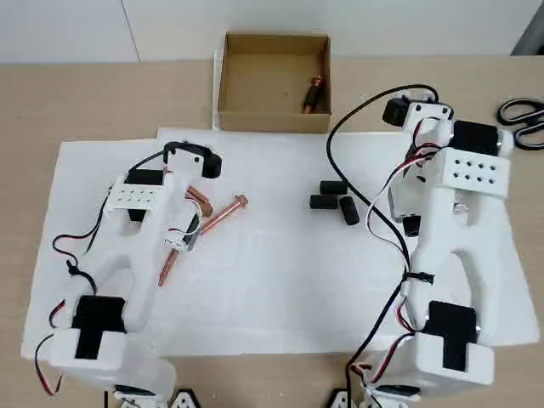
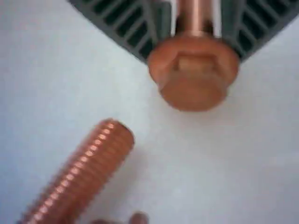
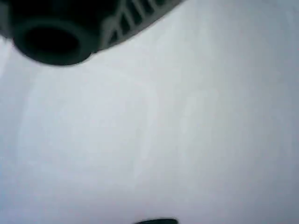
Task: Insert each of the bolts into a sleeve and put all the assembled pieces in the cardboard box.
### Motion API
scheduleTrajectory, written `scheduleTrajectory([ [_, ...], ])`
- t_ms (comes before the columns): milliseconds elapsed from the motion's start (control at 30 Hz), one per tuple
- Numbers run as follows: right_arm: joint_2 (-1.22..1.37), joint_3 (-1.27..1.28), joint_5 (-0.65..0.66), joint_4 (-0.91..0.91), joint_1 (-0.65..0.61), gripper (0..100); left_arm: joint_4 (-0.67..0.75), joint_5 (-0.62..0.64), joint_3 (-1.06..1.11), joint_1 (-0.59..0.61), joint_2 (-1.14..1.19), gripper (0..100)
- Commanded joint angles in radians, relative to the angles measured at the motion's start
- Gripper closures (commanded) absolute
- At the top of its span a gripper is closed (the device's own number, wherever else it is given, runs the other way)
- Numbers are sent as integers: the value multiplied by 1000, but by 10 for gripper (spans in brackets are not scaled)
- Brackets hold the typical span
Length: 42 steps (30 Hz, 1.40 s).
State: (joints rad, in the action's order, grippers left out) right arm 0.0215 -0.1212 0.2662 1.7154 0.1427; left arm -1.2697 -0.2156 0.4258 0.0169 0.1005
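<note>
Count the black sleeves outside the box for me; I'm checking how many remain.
4: three sleeves clustered on the white sheet, a fourth sleeve in the right gripper. More may hide under the arms.

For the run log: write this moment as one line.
left gripper: shut on bolt | right gripper: shut on sleeve | paper: more bolts, three sleeves | cardboard box: one assembled piece

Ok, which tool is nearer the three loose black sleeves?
Right. The right tool sits close beside the sleeves. The left tool is farther off across the white sheet, among the bolts.
</note>
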Motion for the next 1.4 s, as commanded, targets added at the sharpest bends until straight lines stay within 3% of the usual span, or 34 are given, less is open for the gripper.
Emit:
scheduleTrajectory([
  [0, -56, -3, -12, 7, 5, 995, 28, -8, -4, -6, 11, 929],
  [267, -56, -3, -12, 7, 5, 995, 71, 20, -5, -6, 86, 932],
  [400, -56, -3, -12, 7, 5, 995, 63, 21, -18, -8, 72, 995],
  [767, -94, -52, -11, 13, 7, 995, -110, 21, -27, -6, -381, 994],
  [1000, -421, -5, -11, 16, -5, 995, -292, 21, -21, 0, -675, 994],
  [1367, -1000, 470, -9, 4, -21, 995, -244, 21, 58, -8, -933, 994],
])
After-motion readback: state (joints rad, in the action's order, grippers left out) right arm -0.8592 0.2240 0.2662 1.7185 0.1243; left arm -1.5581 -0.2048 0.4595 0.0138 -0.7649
